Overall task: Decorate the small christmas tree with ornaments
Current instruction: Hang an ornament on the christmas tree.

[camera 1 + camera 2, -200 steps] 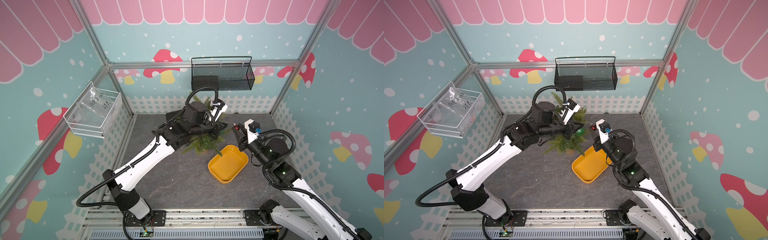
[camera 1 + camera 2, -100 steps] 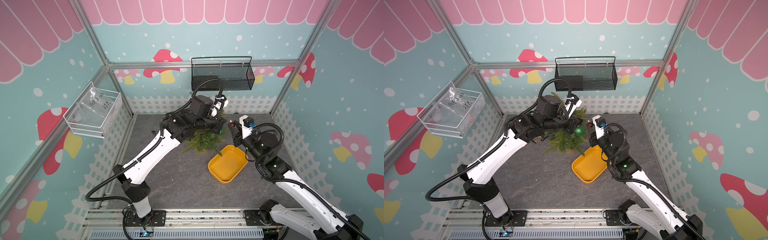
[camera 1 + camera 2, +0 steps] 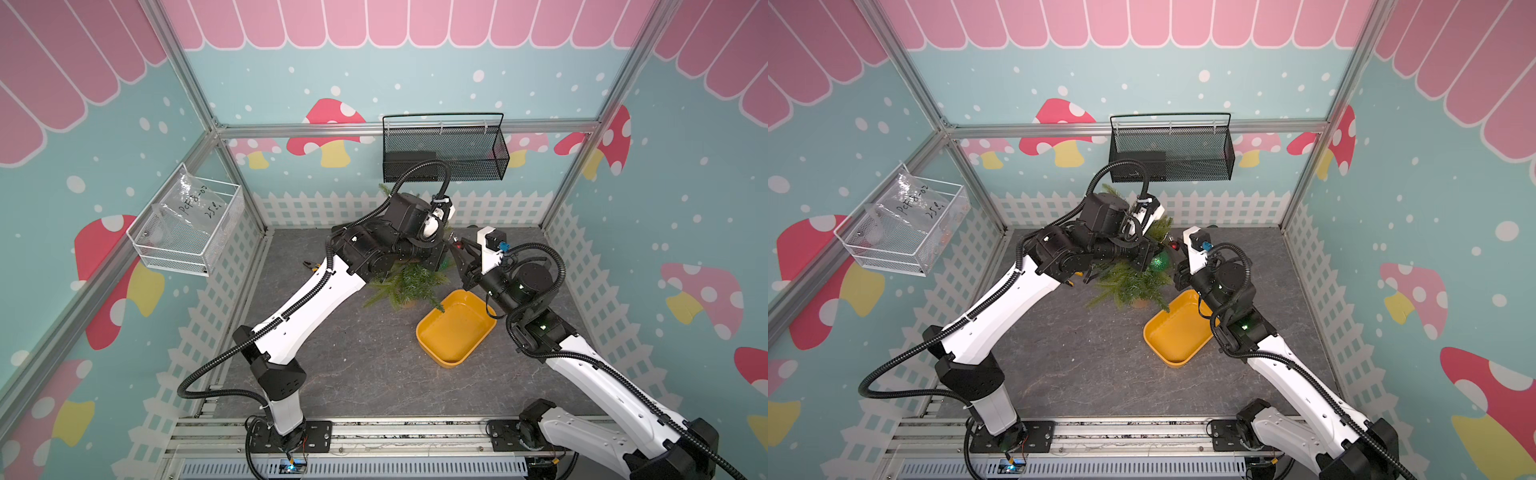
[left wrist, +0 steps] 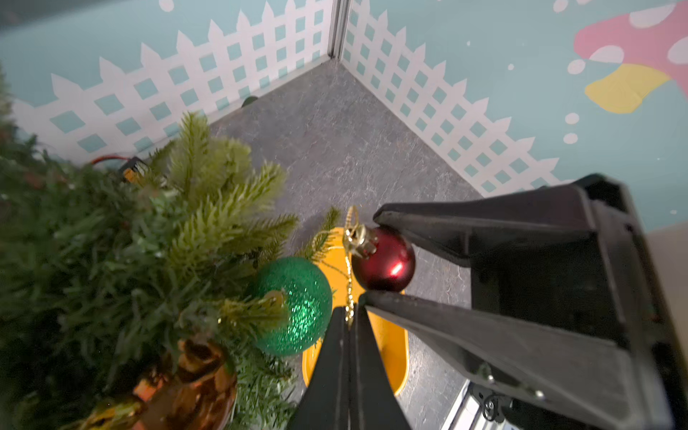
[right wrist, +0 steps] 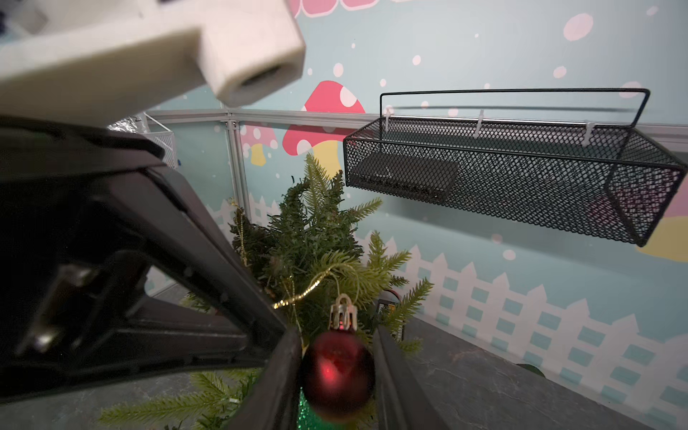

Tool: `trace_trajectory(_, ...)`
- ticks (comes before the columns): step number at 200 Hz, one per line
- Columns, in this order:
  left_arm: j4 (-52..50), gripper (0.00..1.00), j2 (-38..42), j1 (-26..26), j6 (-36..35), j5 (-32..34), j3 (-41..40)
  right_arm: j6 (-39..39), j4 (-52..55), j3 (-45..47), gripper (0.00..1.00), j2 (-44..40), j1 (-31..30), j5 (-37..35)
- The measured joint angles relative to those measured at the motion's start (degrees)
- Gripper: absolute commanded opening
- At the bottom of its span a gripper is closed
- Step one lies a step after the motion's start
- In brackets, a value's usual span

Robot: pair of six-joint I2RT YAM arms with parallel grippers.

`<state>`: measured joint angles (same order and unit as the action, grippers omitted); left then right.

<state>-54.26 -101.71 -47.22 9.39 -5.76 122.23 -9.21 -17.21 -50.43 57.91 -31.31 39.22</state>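
Red ball (image 5: 337, 376) sits clamped in my right gripper (image 5: 337, 331); my left gripper (image 4: 348, 322), shut tight, seems to pinch its gold loop (image 4: 349, 283). Just beyond both stands the tree (image 4: 149, 242), green ball (image 4: 294, 305) already hung. I should hold the loop taut, slide it over a branch tip, then release. My right gripper is closer to the tree than a second ago.

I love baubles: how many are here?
3: green ball on the tree, copper ball among its branches, dark red ball between the right fingers. Others may be hidden.
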Motion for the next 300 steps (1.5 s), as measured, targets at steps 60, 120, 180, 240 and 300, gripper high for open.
trace_trajectory(60, 5.8, 0.0, 12.4, 0.0, 4.2, -2.6, -20.3, -3.3, 0.6, 0.8, 0.34, -3.1, -4.2, 5.3)
trace_trajectory(120, 13.6, 0.0, 23.1, 0.0, 8.8, -4.2, -36.8, -5.7, 1.8, 7.0, 0.34, -4.0, -7.2, 6.4)
trace_trajectory(180, 19.8, 0.0, 26.4, 0.0, 13.2, -5.2, -48.3, -7.3, 2.6, 11.4, 0.34, -4.5, -7.6, 7.4)
trace_trajectory(240, 23.7, 0.0, 27.0, 1.6, 15.8, -5.4, -53.2, -7.6, 2.6, 12.7, 0.34, -2.9, -7.8, 8.3)
trace_trajectory(300, 25.9, 0.0, 27.1, 3.3, 17.3, -7.0, -54.4, -7.6, 2.6, 12.7, 0.34, -2.1, -7.8, 8.3)
